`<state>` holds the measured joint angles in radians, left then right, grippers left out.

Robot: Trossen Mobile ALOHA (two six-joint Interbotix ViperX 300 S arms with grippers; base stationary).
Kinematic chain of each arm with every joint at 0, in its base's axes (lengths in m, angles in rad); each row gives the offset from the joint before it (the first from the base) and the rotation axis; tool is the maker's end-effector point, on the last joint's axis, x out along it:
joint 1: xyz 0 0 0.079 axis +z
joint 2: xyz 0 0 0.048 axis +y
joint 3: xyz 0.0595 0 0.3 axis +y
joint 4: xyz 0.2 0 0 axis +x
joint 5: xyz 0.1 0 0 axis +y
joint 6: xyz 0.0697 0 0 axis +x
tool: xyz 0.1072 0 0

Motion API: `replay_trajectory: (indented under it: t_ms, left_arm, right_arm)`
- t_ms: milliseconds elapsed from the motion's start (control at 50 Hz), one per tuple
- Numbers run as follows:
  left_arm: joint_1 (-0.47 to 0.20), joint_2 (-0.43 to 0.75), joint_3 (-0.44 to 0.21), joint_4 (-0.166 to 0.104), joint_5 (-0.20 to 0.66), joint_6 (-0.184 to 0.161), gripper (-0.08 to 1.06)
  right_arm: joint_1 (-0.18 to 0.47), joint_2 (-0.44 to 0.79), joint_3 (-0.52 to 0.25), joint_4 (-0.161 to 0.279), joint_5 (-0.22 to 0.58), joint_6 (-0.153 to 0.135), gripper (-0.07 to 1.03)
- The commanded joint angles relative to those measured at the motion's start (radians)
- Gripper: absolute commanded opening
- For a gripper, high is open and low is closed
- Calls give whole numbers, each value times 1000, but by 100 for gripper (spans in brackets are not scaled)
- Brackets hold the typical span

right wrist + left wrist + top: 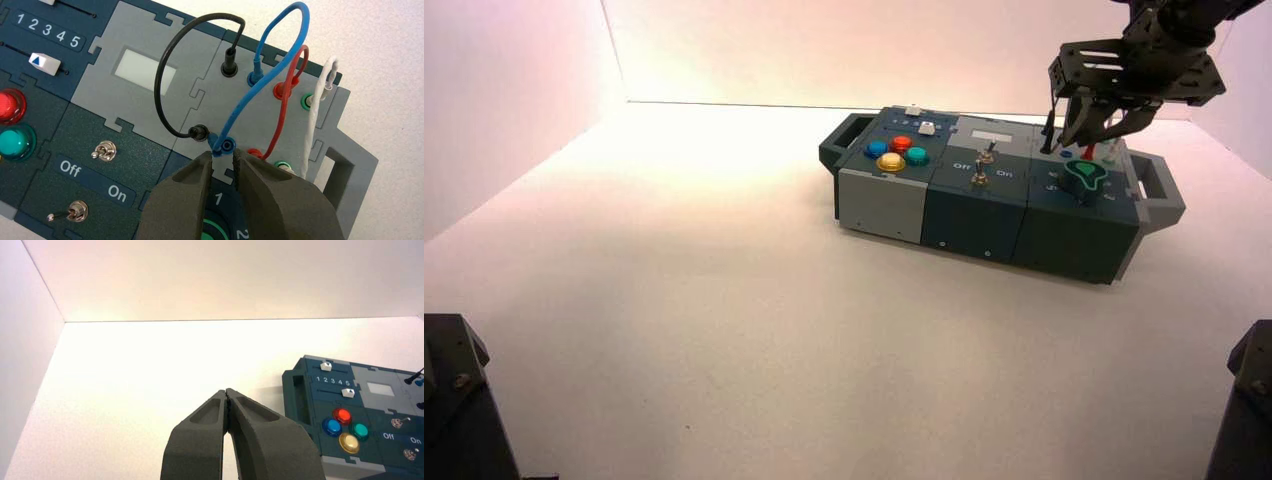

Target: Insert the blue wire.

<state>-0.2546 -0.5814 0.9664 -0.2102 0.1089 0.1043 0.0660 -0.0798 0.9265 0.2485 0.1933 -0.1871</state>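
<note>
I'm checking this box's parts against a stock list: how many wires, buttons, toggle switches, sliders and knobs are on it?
Wires: 4 (black wire, blue wire, red wire, white wire)
Buttons: 4 (red, blue, green, yellow)
Toggle switches: 2
Sliders: 2
Knob: 1
Total: 13

Wire [268, 75] blue; other wires black [161, 75], red [284, 107], white [311, 125]. Buttons red [342, 415], blue [331, 427], green [359, 431], yellow [349, 442]. Panels [135, 55] grey, dark blue, dark green.
</note>
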Motion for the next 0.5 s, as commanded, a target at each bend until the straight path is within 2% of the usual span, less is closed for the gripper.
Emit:
replay_trajectory:
  t_ms: [20,500]
  left_arm:
    - [3,-6,-35,2,-3,5,-3]
    - [3,-3,-37,2,-3,3,-3]
  right_arm:
    - [2,-9,-25,2,-8,3,25]
    - [2,18,-61,2,-9,2,25]
